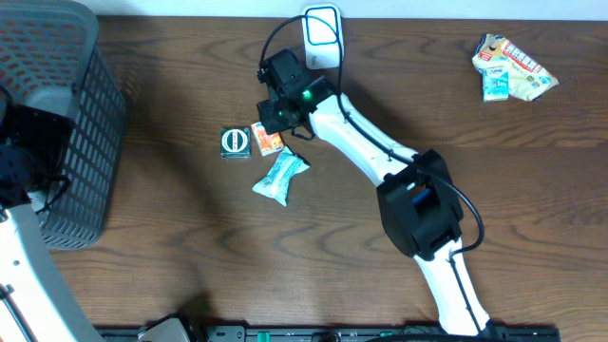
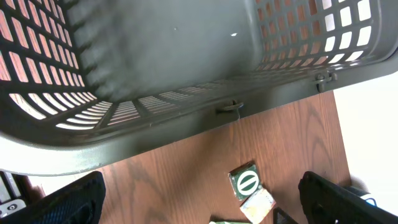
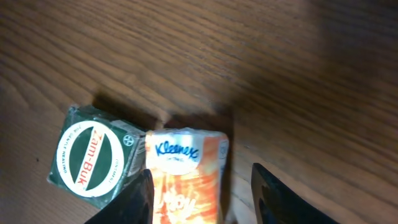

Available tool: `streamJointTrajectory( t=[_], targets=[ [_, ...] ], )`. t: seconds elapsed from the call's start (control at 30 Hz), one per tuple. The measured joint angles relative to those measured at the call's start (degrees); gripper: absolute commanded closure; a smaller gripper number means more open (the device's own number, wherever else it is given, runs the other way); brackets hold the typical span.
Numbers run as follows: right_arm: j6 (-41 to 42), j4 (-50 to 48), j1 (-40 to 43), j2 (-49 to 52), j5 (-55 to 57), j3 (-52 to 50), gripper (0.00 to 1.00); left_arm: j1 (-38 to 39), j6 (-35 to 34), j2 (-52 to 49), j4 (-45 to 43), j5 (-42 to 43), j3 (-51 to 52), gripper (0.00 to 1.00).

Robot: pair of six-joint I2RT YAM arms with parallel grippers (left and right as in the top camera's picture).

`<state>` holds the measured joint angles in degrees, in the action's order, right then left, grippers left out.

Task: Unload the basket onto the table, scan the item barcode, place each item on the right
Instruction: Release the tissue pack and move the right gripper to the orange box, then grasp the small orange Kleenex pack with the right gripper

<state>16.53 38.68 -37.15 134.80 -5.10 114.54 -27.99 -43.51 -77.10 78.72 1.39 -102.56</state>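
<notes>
Overhead, left-wrist and right-wrist views of a wooden table with two arms

Centre of the table: orange tissue pack, lying flat, printed face up, touching the right side of a small green tin. Just below the pair, a blue-and-white packet, tilted, touching the tissue pack.

Right gripper: directly over the tissue pack, one finger on each side of it. Jaws part-way apart; the finger on the tin side at the edge of the pack, the other finger with a strip of bare wood between it and the pack. Not clamped on the pack as far as the wrist view shows.

Far edge of the table: white, blue-rimmed scanner, just beyond the right gripper and apart from the tissue pack.

Far right corner: crumpled snack packets, well apart from everything else.

Left edge: dark slotted basket. Left gripper beside the basket wall, jaws wide apart, nothing between the fingers; tin and tissue pack visible on the table beyond them
</notes>
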Motion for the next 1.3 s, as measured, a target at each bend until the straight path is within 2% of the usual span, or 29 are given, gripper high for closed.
streamJointTrajectory(
  t=[0.4, 0.5, 0.57, 0.8, 1.0, 1.2, 1.3],
  targets=[
    [0.0, 1.3, -1.3, 1.7, 2.0, 0.0, 0.57, 0.0, 0.0, 0.0, 0.0, 0.0, 0.0, 0.03],
    [0.0, 3.5, -1.3, 3.2, 2.6, 0.0, 0.64, 0.0, 0.0, 0.0, 0.0, 0.0, 0.0, 0.02],
    [0.2, 5.0, -1.2, 3.6, 3.4, 0.0, 0.64, 0.0, 0.0, 0.0, 0.0, 0.0, 0.0, 0.02],
    [1.4, 18.9, 0.1, 2.3, 12.0, 0.9, 0.67, 0.0, 0.0, 0.0, 0.0, 0.0, 0.0, 0.02],
    [2.2, 30.5, 6.8, 1.1, 20.6, 0.7, 0.63, 0.0, 0.0, 0.0, 0.0, 0.0, 0.0, 0.02],
    [0.3, 34.3, 13.1, -3.1, 23.5, 0.1, 0.45, 0.0, 0.0, 0.0, 0.0, 0.0, 0.0, 0.02],
    [-2.2, 34.6, 13.5, -6.9, 20.4, 0.1, 0.47, 0.0, 0.0, 0.0, 0.0, 0.0, 0.0, 0.02]
  ],
)
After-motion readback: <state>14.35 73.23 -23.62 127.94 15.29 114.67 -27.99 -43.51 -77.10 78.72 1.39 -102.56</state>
